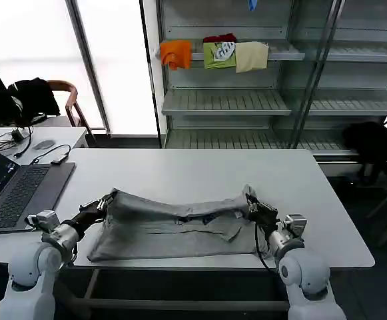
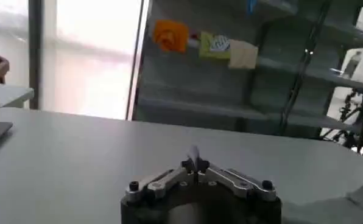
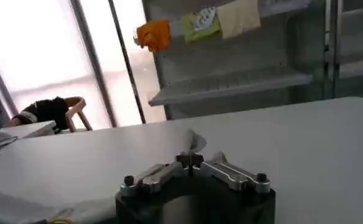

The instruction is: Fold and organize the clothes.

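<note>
Left end effector [image 1: 102, 203] is clamped on one upper corner of the light grey shirt [image 1: 173, 230], low over the near part of the white counter [image 1: 193, 170]. On the opposite side, the right end effector [image 1: 251, 203] pinches the other upper corner, its fingers closed on the cloth. Between the two, the shirt's held edge is lifted off the counter and sags in the middle, while the rest of the garment lies on the surface toward the near edge, with a small coloured print showing near its centre.

From the left wrist view, the fingertips [image 2: 195, 165] meet on a small peak of pale fabric, with bare counter stretching beyond. The right wrist view shows the same: closed fingertips [image 3: 189, 160] with a tuft of grey cloth poking up between them.

An open laptop [image 1: 16, 193] sits on the counter's left side, well apart from the shirt. Behind the counter stands a grey shelf unit [image 1: 226, 100]; orange, green and beige folded pieces [image 1: 213, 55] hang over its upper shelf.
</note>
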